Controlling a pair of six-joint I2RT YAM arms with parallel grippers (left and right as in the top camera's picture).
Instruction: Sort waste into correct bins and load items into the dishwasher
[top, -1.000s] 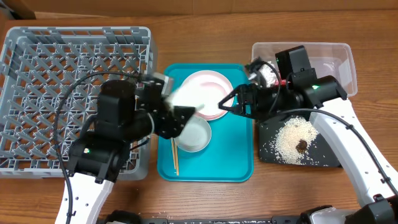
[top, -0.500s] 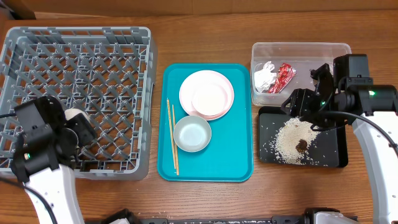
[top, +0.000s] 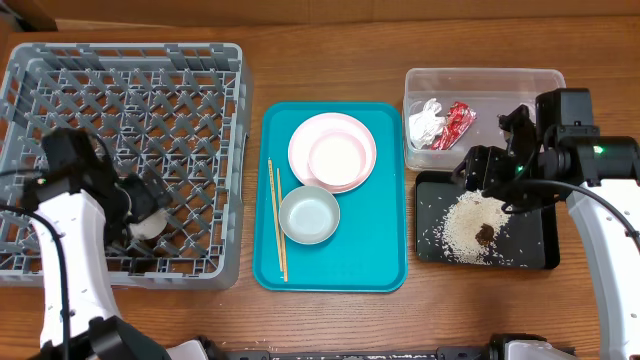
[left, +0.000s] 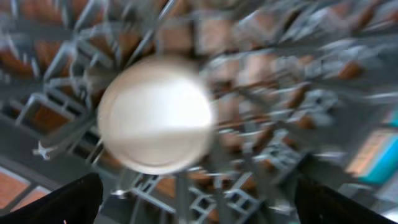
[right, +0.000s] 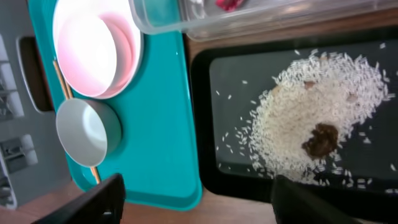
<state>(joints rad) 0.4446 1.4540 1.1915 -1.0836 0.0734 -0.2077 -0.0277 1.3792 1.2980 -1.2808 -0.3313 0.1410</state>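
— Done with the waste?
— Seems so — red wrapper (top: 458, 122) and tissue (top: 425, 122) in the clear tub (top: 540, 85) near the far right corner, rice scraps (top: 475, 222) on the black tray (top: 535, 250) by the right edge.
— And the dishes?
— Barely begun. Only a white cup (left: 155, 115) down in the rack (top: 60, 70) at the left edge, just ahead of the left gripper (left: 199, 186), fingers spread, holding nothing.
— Left to load?
— Plate (top: 300, 142) with pink bowl (top: 338, 158), metal bowl (top: 309, 214), chopsticks (top: 277, 225) — all on the teal tray (top: 378, 245) mid-counter. Right gripper (right: 198, 190) wide apart and empty above the black tray.
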